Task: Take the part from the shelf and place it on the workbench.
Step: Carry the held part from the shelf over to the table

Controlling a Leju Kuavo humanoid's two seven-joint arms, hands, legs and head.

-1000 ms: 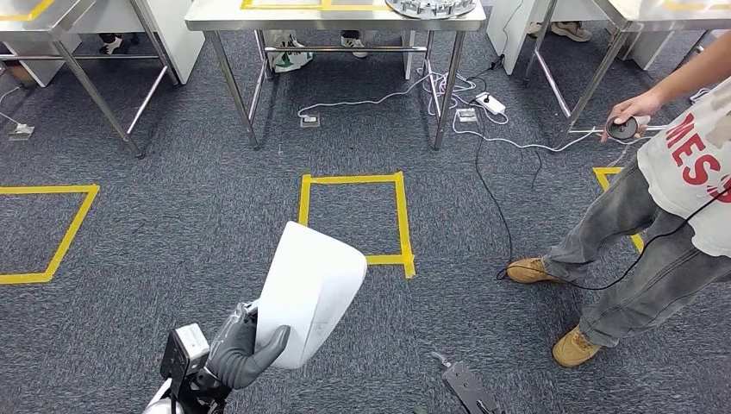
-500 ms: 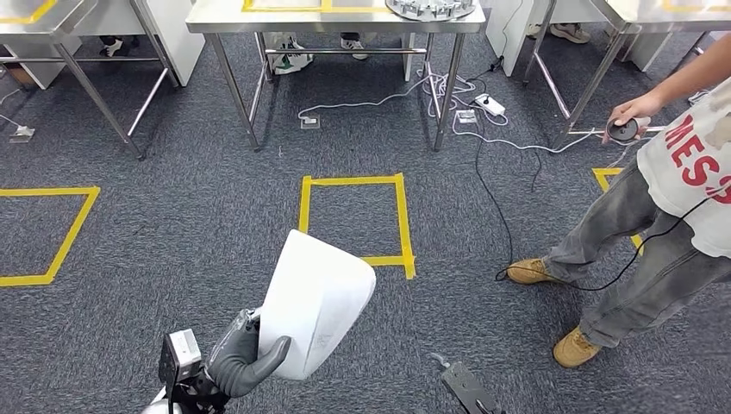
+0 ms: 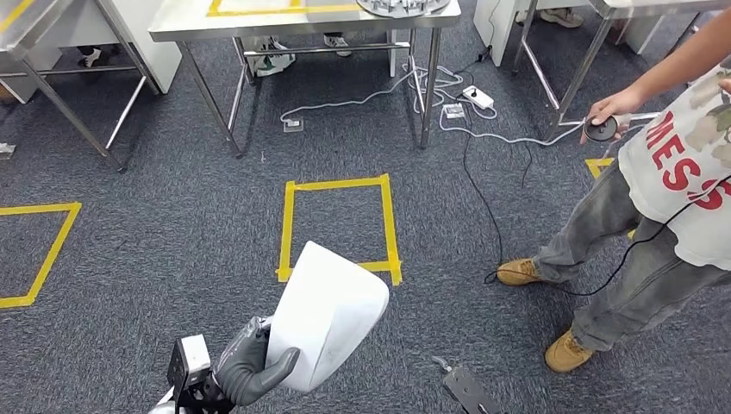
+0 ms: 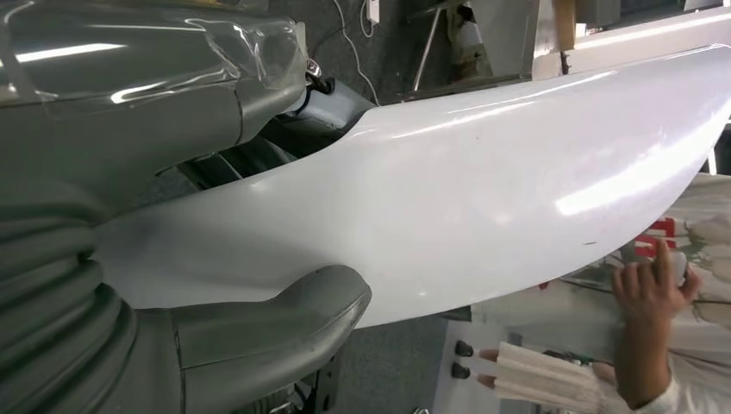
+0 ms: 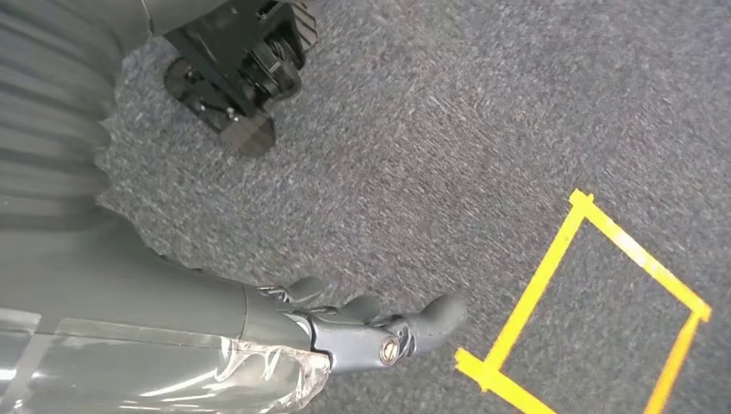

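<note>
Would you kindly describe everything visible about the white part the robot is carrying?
The white part is a smooth, glossy curved shell, looking like moulded plastic, broad and rounded at one end and narrower toward the grip. The left robot hand holds it at its lower end, thumb pressed across its face, carrying it tilted above the grey carpet near the yellow tape square. Nothing else touches it.

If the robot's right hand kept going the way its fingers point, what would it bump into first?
Probably just the grey carpet. The right hand hangs with nothing in it, fingers aimed toward the yellow tape square on the floor, though depth is hard to judge.
</note>
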